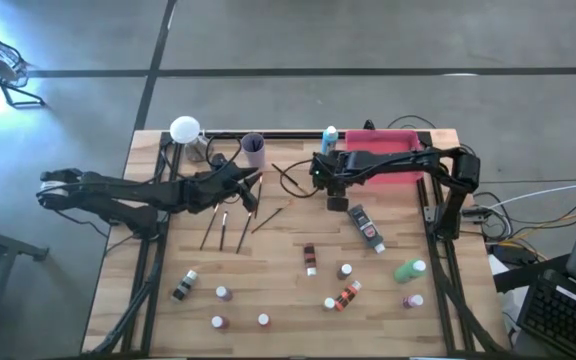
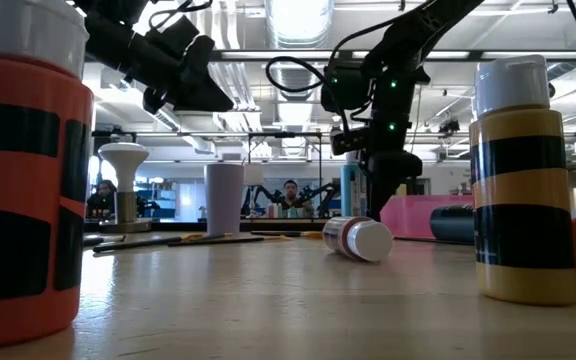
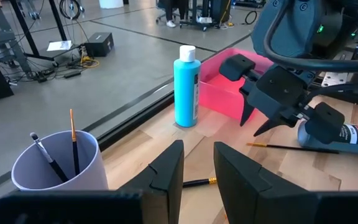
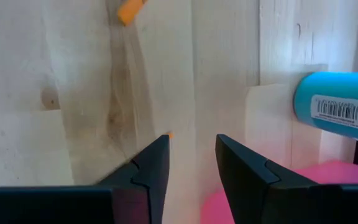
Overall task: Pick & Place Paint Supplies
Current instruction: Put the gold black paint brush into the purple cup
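Thin brushes (image 1: 224,228) lie on the wooden table near its middle left, and one brush (image 3: 291,147) lies below my right gripper. Two more brushes (image 3: 73,146) stand in the lilac cup (image 1: 253,150). A tall blue bottle (image 1: 330,135) stands upright at the far edge beside the pink tray (image 1: 383,155). A dark tube (image 1: 365,228) and small white-capped bottles (image 1: 311,258) lie nearer the front. My left gripper (image 3: 199,168) hovers open just in front of the cup, holding nothing. My right gripper (image 4: 192,162) points down at bare wood near the blue bottle (image 4: 340,106), open with nothing between its fingers.
A white lamp-like knob (image 1: 185,128) stands at the far left corner. Small bottles (image 2: 523,190) stand close to the low camera, and one (image 2: 358,238) lies on its side mid-table. Cables and a laptop (image 1: 568,310) sit off the table's right side.
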{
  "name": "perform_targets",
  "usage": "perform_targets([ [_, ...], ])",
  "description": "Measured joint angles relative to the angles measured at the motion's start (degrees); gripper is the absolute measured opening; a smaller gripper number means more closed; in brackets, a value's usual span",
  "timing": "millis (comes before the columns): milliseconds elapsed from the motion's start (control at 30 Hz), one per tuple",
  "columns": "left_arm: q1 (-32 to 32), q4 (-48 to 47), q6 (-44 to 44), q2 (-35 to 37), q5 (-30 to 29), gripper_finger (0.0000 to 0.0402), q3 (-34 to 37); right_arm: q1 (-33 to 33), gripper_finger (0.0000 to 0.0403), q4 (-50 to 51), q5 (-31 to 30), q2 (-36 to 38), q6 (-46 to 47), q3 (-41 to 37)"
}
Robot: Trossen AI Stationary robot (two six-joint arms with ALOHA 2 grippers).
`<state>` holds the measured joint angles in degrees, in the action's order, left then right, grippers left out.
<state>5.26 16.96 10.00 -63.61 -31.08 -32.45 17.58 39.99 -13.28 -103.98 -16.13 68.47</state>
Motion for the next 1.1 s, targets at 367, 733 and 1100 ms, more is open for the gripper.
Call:
perform_targets([
  [367, 0.0, 0.1, 0.1, 0.0, 0.0, 0.0094, 0.0, 0.3, 0.0126, -1.2, 0.5, -2.4, -0.6, 0.0],
  [733, 0.0, 0.0, 0.1, 0.0, 0.1, 0.0094, 0.0, 1.3, 0.0159, -1.2, 0.3, -4.9, -0.4, 0.0],
  [1100, 0.0, 0.0, 0.2, 0.0, 0.1, 0.0094, 0.0, 1.6, 0.0135, -2.0, 1.3, -4.8, -0.3, -1.4],
])
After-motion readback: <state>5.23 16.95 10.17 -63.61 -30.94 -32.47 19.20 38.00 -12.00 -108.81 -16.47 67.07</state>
